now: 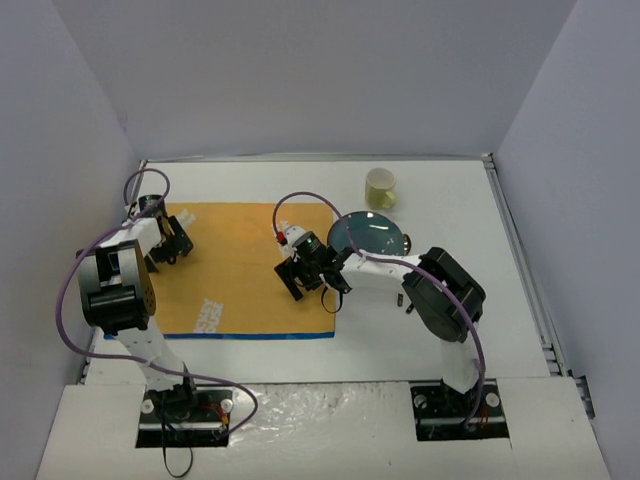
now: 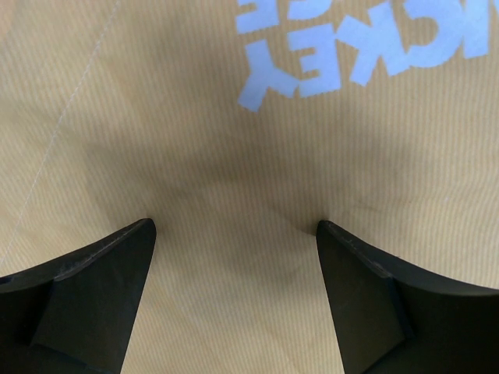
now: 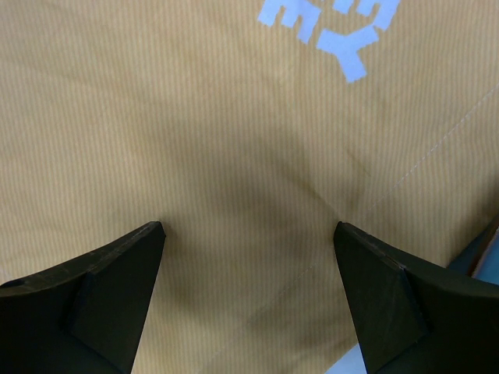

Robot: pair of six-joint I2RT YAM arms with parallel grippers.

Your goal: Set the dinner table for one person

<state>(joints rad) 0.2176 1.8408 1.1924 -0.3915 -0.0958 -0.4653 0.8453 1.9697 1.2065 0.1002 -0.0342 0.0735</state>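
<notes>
The white dinner table carries an orange-yellow placemat with a blue edge and white lettering. My left gripper is open over the mat's left part. In the left wrist view the gripper has its tips down on the cloth, with nothing between them. My right gripper is open over the mat's right edge. In the right wrist view the gripper also has its tips on the cloth and is empty. A dark teal plate and a pale yellow cup stand right of the mat.
Grey walls close the table in at the left, back and right. The plate lies just behind my right arm's wrist. The plate's rim shows at the right of the right wrist view. White letters are printed on the cloth.
</notes>
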